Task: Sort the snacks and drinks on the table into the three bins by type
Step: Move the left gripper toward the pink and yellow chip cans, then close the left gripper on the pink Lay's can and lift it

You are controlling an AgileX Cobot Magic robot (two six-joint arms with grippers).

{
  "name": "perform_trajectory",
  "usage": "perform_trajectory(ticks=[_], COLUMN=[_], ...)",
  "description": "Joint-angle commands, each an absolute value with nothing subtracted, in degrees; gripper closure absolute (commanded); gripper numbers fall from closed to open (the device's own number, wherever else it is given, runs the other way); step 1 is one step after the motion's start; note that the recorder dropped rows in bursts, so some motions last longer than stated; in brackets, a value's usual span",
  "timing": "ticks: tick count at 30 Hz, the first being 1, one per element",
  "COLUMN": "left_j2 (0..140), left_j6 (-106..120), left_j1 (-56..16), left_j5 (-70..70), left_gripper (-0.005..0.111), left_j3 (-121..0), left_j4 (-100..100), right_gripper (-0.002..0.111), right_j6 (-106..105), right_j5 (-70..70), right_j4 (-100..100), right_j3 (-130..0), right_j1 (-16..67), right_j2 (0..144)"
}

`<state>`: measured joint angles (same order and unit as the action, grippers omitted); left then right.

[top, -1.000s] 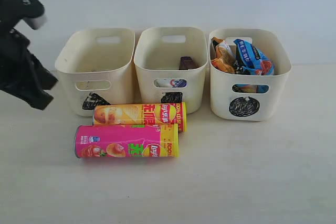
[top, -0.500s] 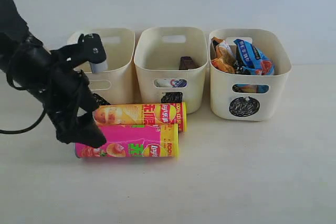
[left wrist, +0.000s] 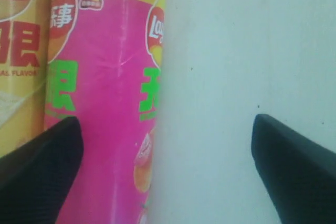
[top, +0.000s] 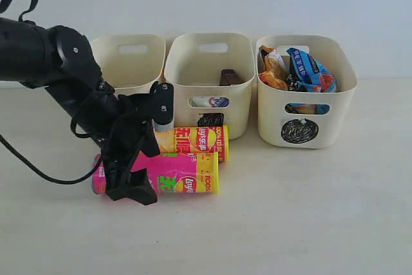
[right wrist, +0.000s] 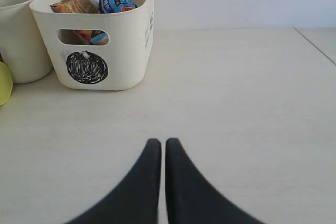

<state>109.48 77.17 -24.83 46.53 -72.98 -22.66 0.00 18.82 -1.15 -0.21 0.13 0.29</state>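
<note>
The pink chip can lies on its side on the table, with the yellow-orange can lying just behind it. My left gripper hangs low over the pink can's left part, open. In the left wrist view the pink can sits partly between the spread fingers, off to one side, beside the yellow-orange can. The blue bag and orange bag fill the circle bin. My right gripper is shut and empty over bare table.
The middle bin with the square mark holds a dark purple carton, and a white and blue carton shows through its cutout. The left bin stands behind my left arm, its mark hidden. The circle bin also shows in the right wrist view.
My left arm has swung in from the far left and come down over the left part of the pink can. The cans and bins have not moved.
</note>
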Motion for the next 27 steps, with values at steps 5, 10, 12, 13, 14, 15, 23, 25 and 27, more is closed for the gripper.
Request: perform_trajectory(ticks=[5, 10, 12, 13, 14, 15, 23, 25, 27], left_j2=[112.52, 113.92, 113.93, 113.93, 113.93, 113.93, 114.29, 114.65, 115.21], left_j6=[77.47, 77.58, 77.58, 77.58, 77.58, 77.58, 77.58, 77.58, 76.72], left_j1=[-25.23, -25.23, -25.23, -25.23, -25.23, -25.23, -25.35, -25.75, -26.12], left_j5=[43.53, 43.47, 43.47, 43.47, 43.47, 43.47, 43.47, 43.47, 43.47], left_gripper=[0.027, 0.027, 0.027, 0.027, 0.027, 0.027, 0.031, 0.031, 0.031], left_j3=[-73.34, -73.34, -73.34, -73.34, -73.34, -73.34, -73.34, -73.34, -73.34], left_j4=[-23.23, -22.77, -22.63, -22.63, -22.63, -22.63, -24.62, -25.08, -25.08], right_gripper=[0.108, 0.108, 0.108, 0.108, 0.108, 0.108, 0.108, 0.108, 0.108], right_j6=[0.0, 0.0, 0.0, 0.0, 0.0, 0.0, 0.0, 0.0, 0.0], right_j5=[18.59, 18.59, 18.59, 18.59, 18.59, 18.59, 18.59, 18.59, 18.59], right_j4=[-1.23, -1.23, -1.23, -1.23, -1.23, -1.23, -1.23, -1.23, -1.23], right_j3=[0.0, 0.0, 0.0, 0.0, 0.0, 0.0, 0.0, 0.0, 0.0], right_j1=[-0.08, -0.08, -0.08, -0.08, -0.08, -0.08, -0.08, -0.08, -0.08], right_j2=[0.0, 0.0, 0.0, 0.0, 0.0, 0.0, 0.0, 0.0, 0.0])
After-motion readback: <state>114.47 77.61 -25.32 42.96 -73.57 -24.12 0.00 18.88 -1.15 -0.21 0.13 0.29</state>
